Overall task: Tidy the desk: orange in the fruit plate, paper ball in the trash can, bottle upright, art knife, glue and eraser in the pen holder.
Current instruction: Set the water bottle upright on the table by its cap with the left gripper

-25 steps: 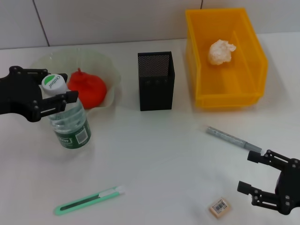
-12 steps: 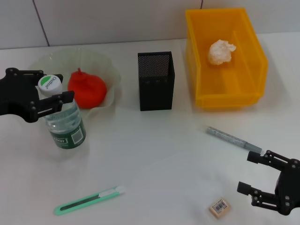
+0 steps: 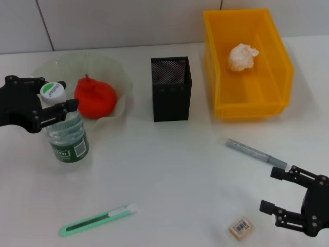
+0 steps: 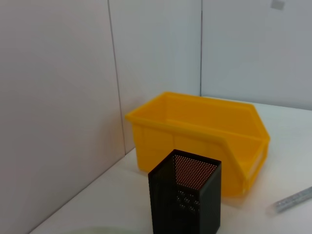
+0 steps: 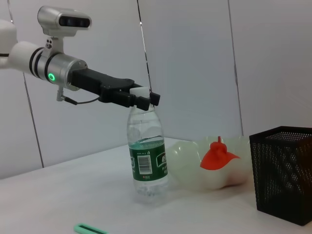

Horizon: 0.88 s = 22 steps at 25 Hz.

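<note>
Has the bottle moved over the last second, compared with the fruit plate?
Yes. The bottle, gripped at its neck by the left tool, has shifted toward the robot's left relative to the fruit plate and now stands more upright.

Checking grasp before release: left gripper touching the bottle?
Touching. In the right wrist view the left gripper has its jaws closed around the bottle at the cap; the head view agrees.

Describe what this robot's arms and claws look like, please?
The left gripper is a black angular claw on a silver-grey wrist with a glowing green ring, a thin dark cable and a small silver camera on top. The right gripper is matching black, with slim open-frame fingers.
</note>
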Available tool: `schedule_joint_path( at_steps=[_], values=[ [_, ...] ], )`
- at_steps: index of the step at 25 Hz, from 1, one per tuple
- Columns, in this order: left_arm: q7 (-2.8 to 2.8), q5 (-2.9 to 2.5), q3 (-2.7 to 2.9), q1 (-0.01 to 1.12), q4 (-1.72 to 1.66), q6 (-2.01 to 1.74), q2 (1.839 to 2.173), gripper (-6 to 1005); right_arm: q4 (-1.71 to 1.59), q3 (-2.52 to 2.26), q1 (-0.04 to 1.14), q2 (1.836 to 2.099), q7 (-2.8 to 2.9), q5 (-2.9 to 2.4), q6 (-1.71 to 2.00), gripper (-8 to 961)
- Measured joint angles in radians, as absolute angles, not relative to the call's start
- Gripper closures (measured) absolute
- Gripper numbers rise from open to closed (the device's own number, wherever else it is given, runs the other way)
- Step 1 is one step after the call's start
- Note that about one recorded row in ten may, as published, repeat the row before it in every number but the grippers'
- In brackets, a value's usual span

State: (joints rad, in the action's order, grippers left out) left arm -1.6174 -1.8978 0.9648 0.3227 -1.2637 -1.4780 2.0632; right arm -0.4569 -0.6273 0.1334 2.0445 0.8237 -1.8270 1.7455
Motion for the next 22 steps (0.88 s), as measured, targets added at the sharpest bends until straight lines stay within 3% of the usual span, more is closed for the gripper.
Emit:
schedule_joint_path(
  at_steps=[22],
  values=[
    [-1.607, -1.867, 0.972, 0.287, -1.245, -1.48, 2.069, 518, -0.457, -0.627, 0.133, 2.046, 0.824, -1.827, 1.748, 157]
  ],
)
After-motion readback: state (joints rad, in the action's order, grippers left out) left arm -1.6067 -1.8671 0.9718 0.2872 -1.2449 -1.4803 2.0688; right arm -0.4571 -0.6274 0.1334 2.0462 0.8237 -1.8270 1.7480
